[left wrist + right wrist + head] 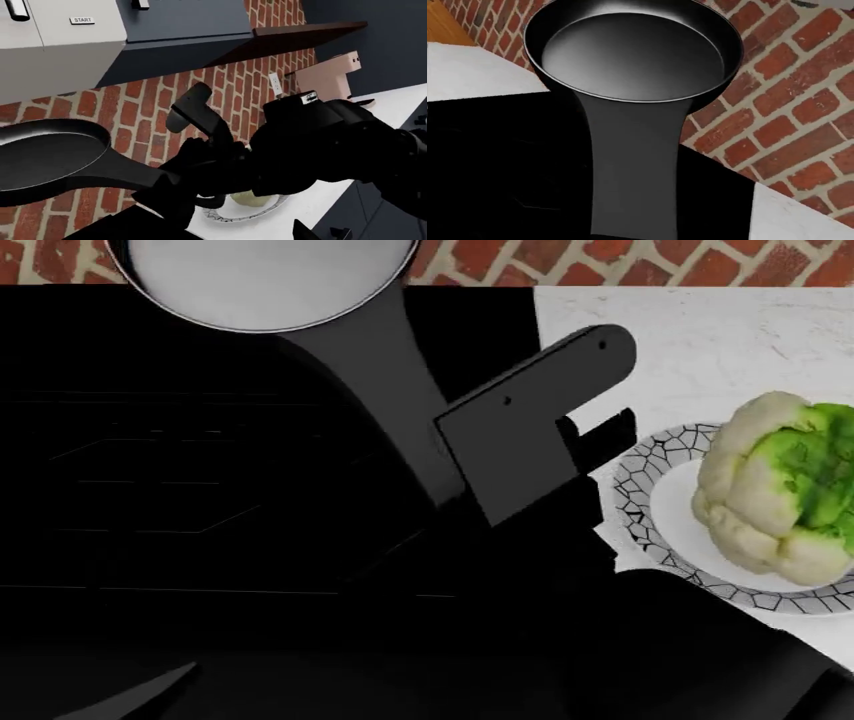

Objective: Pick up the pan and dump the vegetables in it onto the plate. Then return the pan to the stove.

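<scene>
On the plate, one cauliflower, one empty pan above stove

Wall: red brick backsplash with pale mortar lines, running behind the cooking area; it also shows along the far edge in the head view.
Counter: white, faintly speckled counter under the brick wall.
Appliance: pale body above the bricks, with a small white button marked START and a dark handle end near it.
Cabinet: dark blue-grey cabinet front beside the pale appliance.
Shelf: dark brown shelf jutting out from the brick wall.
Machine: pinkish-beige countertop machine standing on the counter below the shelf.
Outlet: white wall outlet on the bricks, just beside the machine.
</scene>
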